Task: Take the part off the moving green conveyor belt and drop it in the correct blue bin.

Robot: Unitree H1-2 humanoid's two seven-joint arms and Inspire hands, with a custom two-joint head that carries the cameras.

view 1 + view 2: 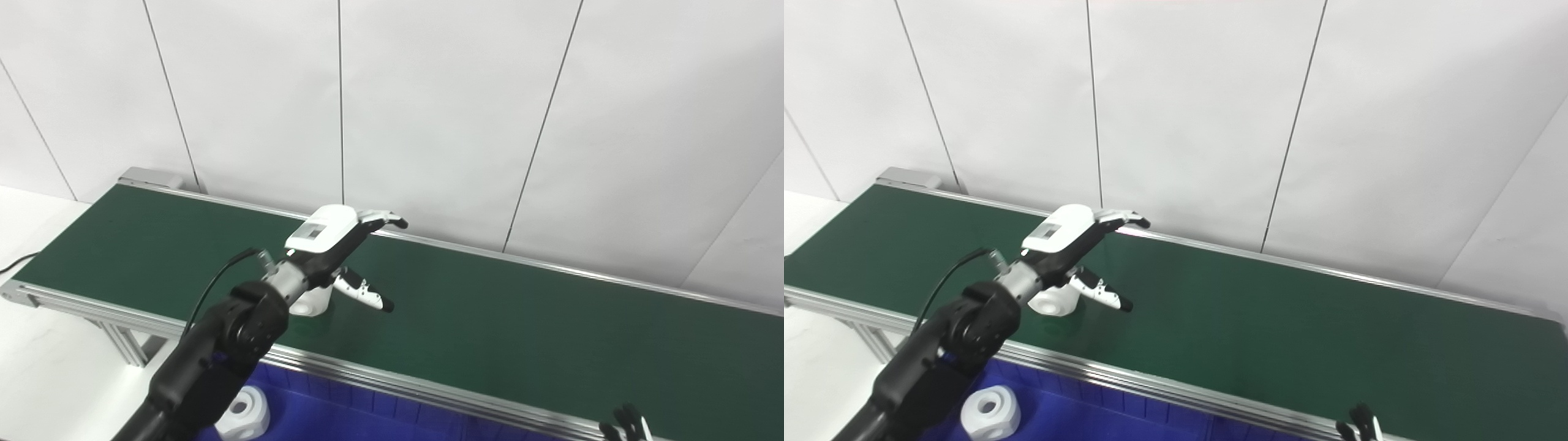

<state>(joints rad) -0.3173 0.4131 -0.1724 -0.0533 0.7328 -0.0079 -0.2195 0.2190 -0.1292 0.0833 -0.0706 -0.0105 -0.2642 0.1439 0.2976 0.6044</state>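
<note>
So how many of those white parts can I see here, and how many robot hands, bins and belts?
White parts: 2, one on the belt under the left hand, one in a bin
Robot hands: 2, left hand, right hand (only fingertips showing)
Blue bins: 2
Green conveyor belts: 1
Total: 7

Bright, even light; sharp frames, faint shadows.

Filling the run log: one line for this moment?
left hand open over belt | white part on belt beneath it | right hand idle | another part in blue bin
</note>
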